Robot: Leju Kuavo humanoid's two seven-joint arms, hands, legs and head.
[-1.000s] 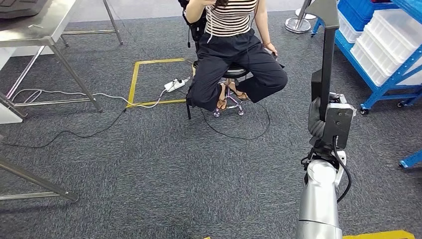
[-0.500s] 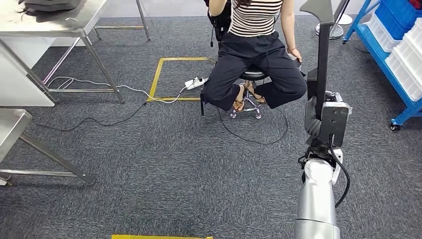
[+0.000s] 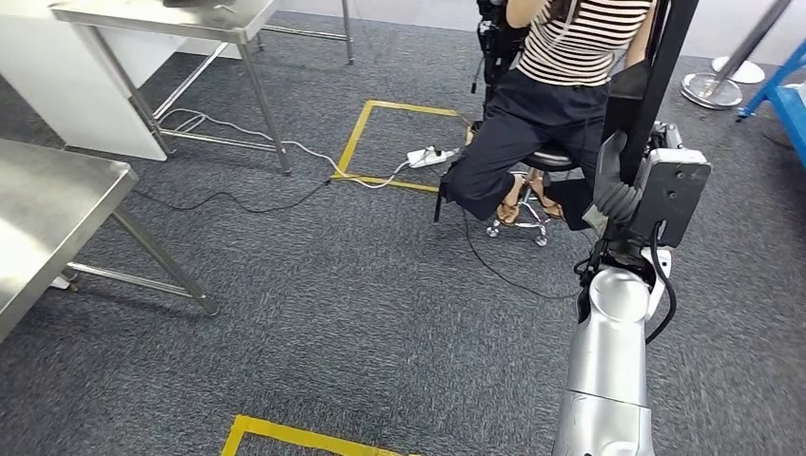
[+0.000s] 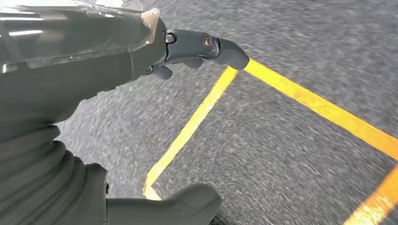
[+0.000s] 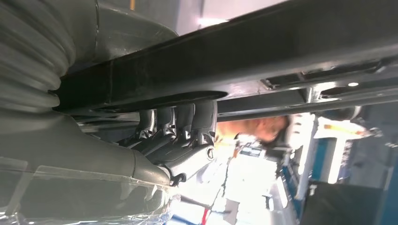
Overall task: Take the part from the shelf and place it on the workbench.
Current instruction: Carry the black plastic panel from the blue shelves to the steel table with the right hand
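My right hand is raised in front of me and grips a long black part, which stands upright past the top of the head view. In the right wrist view the dark fingers wrap around the black bar. A steel workbench comes in at the left edge of the head view. In the left wrist view my left hand hangs over grey carpet, its fingers and thumb apart, holding nothing.
A person sits on a wheeled stool just behind the held part. A second steel table stands at the back left. Cables and a power strip lie by a yellow tape square. A blue shelf frame shows at the right edge.
The camera has turned left: the person and blue shelf slid right, and the steel workbench came in at the left. My right hand still holds the black part upright.
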